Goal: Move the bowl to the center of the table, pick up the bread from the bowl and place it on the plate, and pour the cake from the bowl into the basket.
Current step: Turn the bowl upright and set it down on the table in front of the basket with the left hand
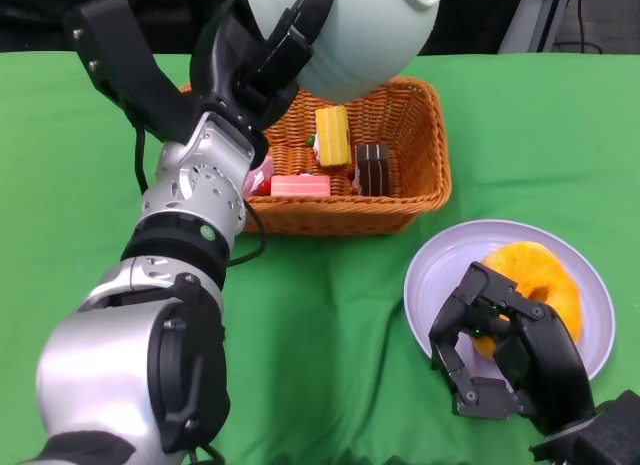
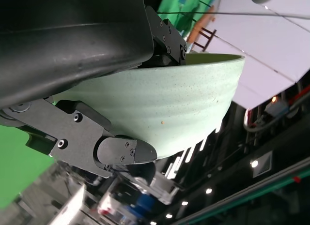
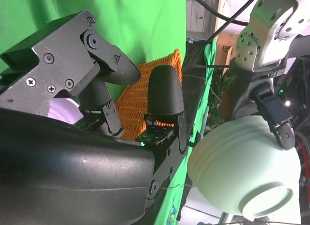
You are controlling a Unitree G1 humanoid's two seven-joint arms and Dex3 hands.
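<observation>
Left robot hand (image 1: 262,57) grasping pale green bowl (image 1: 345,35), tipped over the far side of the orange basket (image 1: 410,190), cakes (image 1: 335,135) inside. Right robot hand (image 1: 500,360) empty, fingers closed, over bread (image 1: 545,275) on plate (image 1: 435,275), near right.

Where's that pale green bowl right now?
In the head view the bowl is up in the air at the top centre, tipped over the basket and held by the left hand.
</observation>
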